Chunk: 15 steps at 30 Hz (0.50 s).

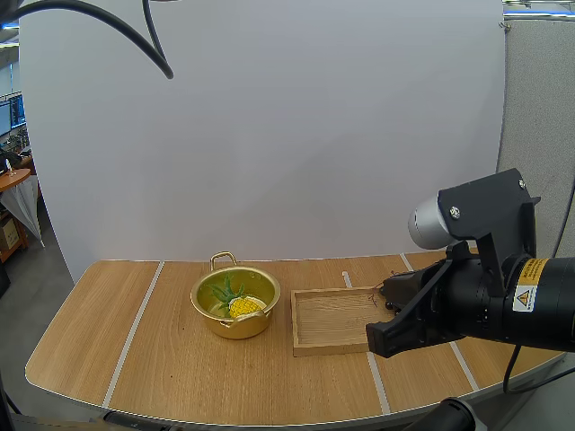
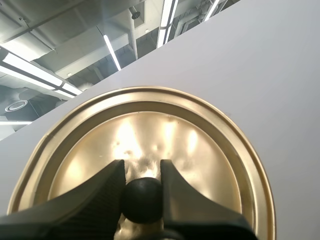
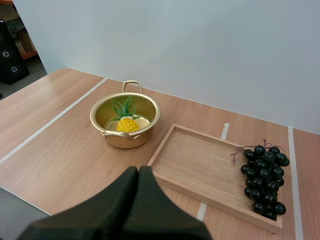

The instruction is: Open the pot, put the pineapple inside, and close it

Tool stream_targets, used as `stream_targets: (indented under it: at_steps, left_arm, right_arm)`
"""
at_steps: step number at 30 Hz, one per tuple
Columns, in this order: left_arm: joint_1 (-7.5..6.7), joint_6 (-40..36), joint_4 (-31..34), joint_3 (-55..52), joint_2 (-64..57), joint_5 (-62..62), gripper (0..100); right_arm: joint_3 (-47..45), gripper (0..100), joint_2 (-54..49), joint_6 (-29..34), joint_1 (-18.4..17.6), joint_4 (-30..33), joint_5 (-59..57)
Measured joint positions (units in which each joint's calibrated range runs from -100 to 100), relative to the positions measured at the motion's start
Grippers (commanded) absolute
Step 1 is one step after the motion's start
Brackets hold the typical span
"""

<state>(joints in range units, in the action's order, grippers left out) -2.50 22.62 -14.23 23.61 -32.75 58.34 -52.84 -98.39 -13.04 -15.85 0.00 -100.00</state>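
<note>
Left tool (image 2: 142, 167) clamps black knob (image 2: 143, 197) of gold lid (image 2: 210, 145), lid held off pot. Pot (image 1: 235, 327) stands open on worktop (image 1: 108, 332), left of centre; pineapple (image 1: 243, 306) inside, leaves toward far side. Wooden tray (image 1: 334, 316) just right of pot. Grapes (image 3: 264, 182) at tray's right end. Right tool (image 3: 138, 172) pressed together, gripping nothing, by tray's right end.

Light wooden counter (image 1: 162, 359) crossed by pale stripes, shallow rectangular wooden tray (image 3: 200, 165) lying flat on it over one stripe, bunch of dark grapes (image 3: 264, 180) with a reddish stem heaped at one end of the tray, touching it
</note>
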Motion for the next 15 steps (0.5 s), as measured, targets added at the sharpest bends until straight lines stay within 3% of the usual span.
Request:
stream_targets:
  at_steps: [9, 13, 15]
  left_arm:
    - [0.00, -0.33, 0.00, 0.08, 0.00, 2.38, 0]
    - [0.00, -0.66, -0.32, 0.08, 0.00, 16.55, 0]
    - [0.00, -0.75, -0.89, 0.08, 0.12, 29.55, 0]
  right_arm:
    - [0.00, 0, 0.00, 0.00, 0.00, 0.00, 0.00]
    - [0.00, 0, 0.00, 0.00, 0.00, 0.00, 0.00]
    - [0.00, 0, 0.00, 0.00, 0.00, 0.00, 0.00]
